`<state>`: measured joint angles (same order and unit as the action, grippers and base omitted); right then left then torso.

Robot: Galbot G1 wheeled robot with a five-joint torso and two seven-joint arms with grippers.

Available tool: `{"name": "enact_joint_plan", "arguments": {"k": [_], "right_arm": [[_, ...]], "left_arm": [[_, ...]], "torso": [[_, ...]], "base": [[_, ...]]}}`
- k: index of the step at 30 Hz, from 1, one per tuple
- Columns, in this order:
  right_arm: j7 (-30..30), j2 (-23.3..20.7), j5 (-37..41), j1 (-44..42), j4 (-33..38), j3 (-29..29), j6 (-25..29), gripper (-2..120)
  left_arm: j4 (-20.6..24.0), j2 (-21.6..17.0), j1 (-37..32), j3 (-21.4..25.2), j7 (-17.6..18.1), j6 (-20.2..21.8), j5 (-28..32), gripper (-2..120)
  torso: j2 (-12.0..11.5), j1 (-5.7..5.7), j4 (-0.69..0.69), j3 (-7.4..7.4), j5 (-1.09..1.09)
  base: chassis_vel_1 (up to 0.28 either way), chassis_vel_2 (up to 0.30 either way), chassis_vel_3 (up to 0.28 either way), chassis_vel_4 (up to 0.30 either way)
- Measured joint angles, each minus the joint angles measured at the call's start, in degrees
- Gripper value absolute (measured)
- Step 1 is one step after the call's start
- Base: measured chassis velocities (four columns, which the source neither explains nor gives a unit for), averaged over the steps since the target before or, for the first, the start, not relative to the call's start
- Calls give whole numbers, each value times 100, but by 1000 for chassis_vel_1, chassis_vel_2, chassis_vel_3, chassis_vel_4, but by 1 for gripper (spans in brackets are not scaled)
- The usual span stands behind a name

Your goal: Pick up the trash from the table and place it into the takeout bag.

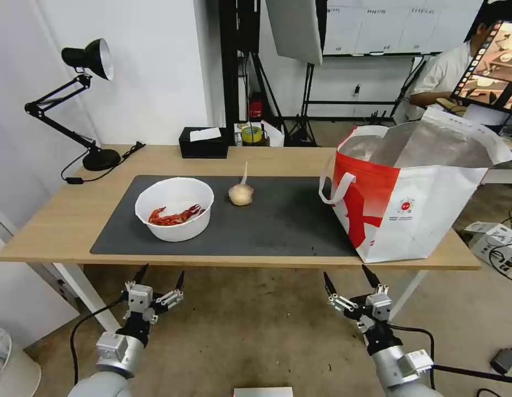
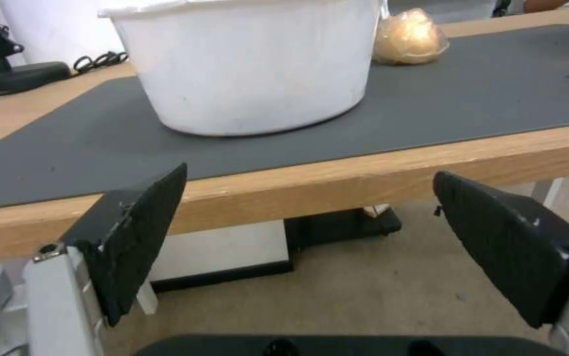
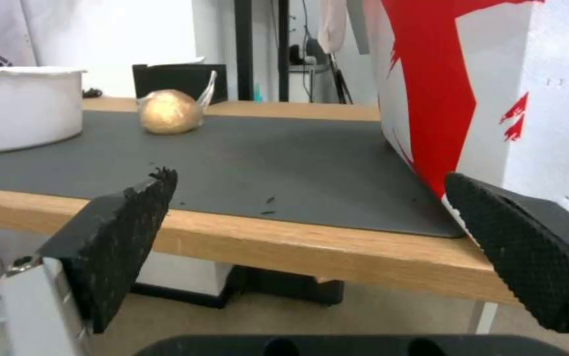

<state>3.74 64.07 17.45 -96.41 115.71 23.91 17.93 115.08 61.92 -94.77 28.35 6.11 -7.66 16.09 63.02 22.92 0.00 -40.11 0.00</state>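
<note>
Head high; wrists low, table-edge (image 2: 337, 185) level

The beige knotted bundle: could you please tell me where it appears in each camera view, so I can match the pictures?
Head view: the beige knotted bundle sits mid-mat, right of the white bowl.
Left wrist view: at the upper edge, just behind the bowl's side.
Right wrist view: upper left, on the mat, before the black tissue box.
Shared landmark: the dark grey mat.

White bowl (image 1: 174, 208) and beige bundle (image 1: 241, 193) sit left of the takeout bag (image 1: 416, 193).
</note>
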Motion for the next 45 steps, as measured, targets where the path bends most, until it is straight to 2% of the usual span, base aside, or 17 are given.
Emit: {"name": "enact_joint_plan", "arguments": {"k": [4,7,8,10,12,13,15,17,18,21,25,26,31,34,35,39,45], "right_arm": [[21,-103,27,179,-4,-189,-114,100],[94,-276,30,775,-26,-749,-408,100],[94,-276,30,775,-26,-749,-408,100],[174,-345,117,1326,-33,-1104,-675,100],[194,-365,143,1468,-37,-1188,-732,100],[264,-436,225,1894,-84,-1439,-891,100],[296,-470,270,2062,-109,-1544,-948,100],[441,-588,481,2697,-248,-1915,-1137,100],[441,-588,481,2697,-248,-1915,-1137,100],[580,-656,759,3521,-501,-2392,-1319,100],[681,-648,1057,4213,-788,-2795,-1550,100],[774,-595,1193,4624,-1017,-3034,-1666,100],[994,-390,1494,5407,-1614,-3503,-1837,100],[1170,-96,1803,6290,-2348,-3900,-2093,100],[1170,-96,1803,6290,-2348,-3900,-2093,100],[1184,237,1961,6922,-3060,-4160,-2357,100],[979,881,2096,7578,-4345,-4457,-2592,100]], "left_arm": [[-26,0,33,-10,0,-1,4,100],[-73,8,73,-41,0,-2,2,100],[-73,8,73,-41,0,-2,2,100],[-93,19,98,-62,1,-2,1,100],[-93,22,105,-64,1,-2,1,100],[-95,28,113,-59,1,-2,1,100],[-95,31,113,-49,2,-1,3,100],[-94,35,93,11,3,0,11,100],[-94,35,93,11,3,0,11,100],[-84,29,68,71,4,0,14,100],[-83,25,66,105,5,0,24,100],[-85,24,59,112,6,0,26,100],[-120,20,50,112,6,0,27,100],[-156,26,65,111,19,-1,33,100],[-156,26,65,111,19,-1,33,100],[-211,37,75,102,29,-6,36,100],[-293,60,105,87,30,-75,38,100]], "torso": [[0,0,-2,0,0],[0,0,0,0,1],[0,0,0,0,1],[0,1,1,0,1],[0,0,1,0,1],[0,1,1,-1,0],[-1,1,1,-1,0],[0,1,0,-1,0],[0,1,0,-1,0],[0,1,0,-1,1],[0,1,0,-1,-1],[0,1,0,-1,-1],[-1,1,0,-1,2],[0,1,1,-1,-2],[0,1,1,-1,-2],[0,1,0,0,-2],[-1,1,0,-1,0]], "base": [[0,0,0,0],[0,0,0,0],[0,0,0,0],[0,0,0,0],[0,0,0,0],[0,0,0,0],[0,0,0,0],[0,0,0,0],[0,0,0,0],[0,0,0,0],[0,0,0,0],[0,0,0,0],[0,0,0,0],[0,0,0,0],[0,0,0,0],[0,0,0,0],[0,0,0,0]]}}
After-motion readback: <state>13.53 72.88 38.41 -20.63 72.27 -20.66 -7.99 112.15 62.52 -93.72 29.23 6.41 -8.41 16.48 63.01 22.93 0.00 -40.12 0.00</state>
